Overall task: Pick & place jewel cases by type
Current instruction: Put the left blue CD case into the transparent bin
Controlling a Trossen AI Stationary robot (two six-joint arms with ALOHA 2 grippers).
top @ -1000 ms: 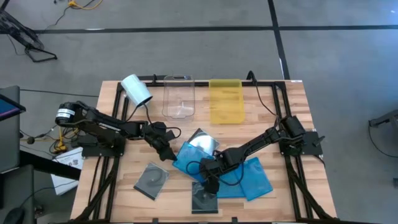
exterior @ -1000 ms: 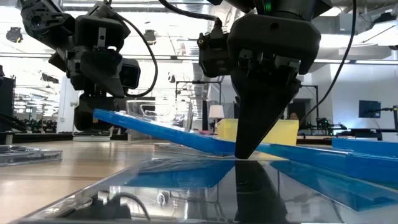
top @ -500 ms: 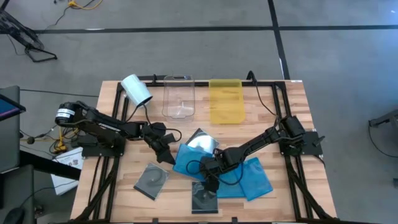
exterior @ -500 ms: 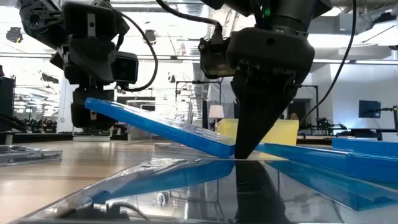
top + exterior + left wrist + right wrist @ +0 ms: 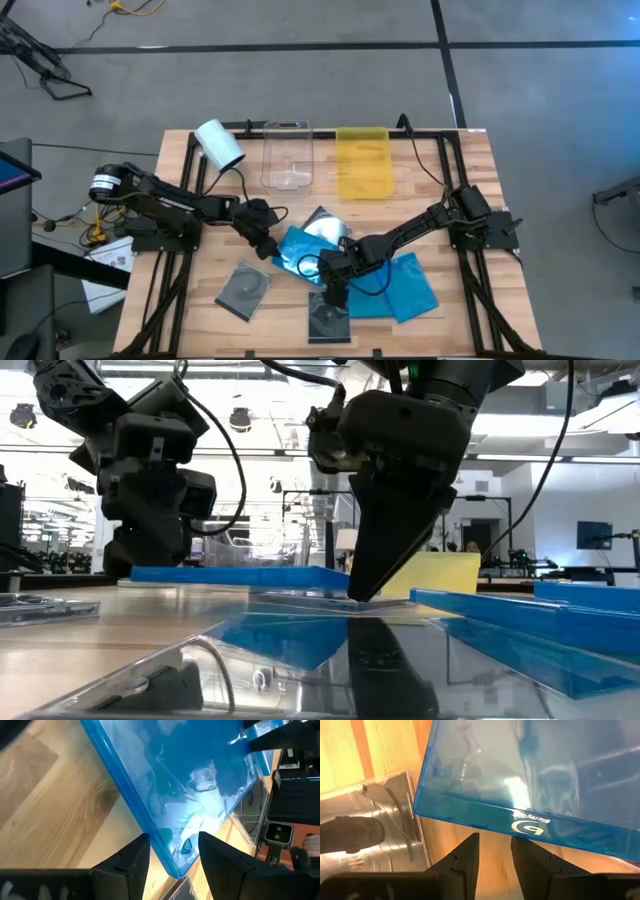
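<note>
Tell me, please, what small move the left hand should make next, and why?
Probably close on the blue jewel case: the left hand is part open around its corner, it lies flat, and the right hand stands at its far edge.

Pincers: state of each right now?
Left pincer: part open at the blue jewel case's corner, not holding it.
Right pincer: part open; its tip is down at that case's other end.

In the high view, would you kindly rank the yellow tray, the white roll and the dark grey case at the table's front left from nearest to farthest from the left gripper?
Measured from the left gripper:
1. Dark grey case, just in front of it, toward the front-left.
2. White roll, at the back-left corner.
3. Yellow tray, at the back, right of centre; only slightly farther than the roll.
</note>
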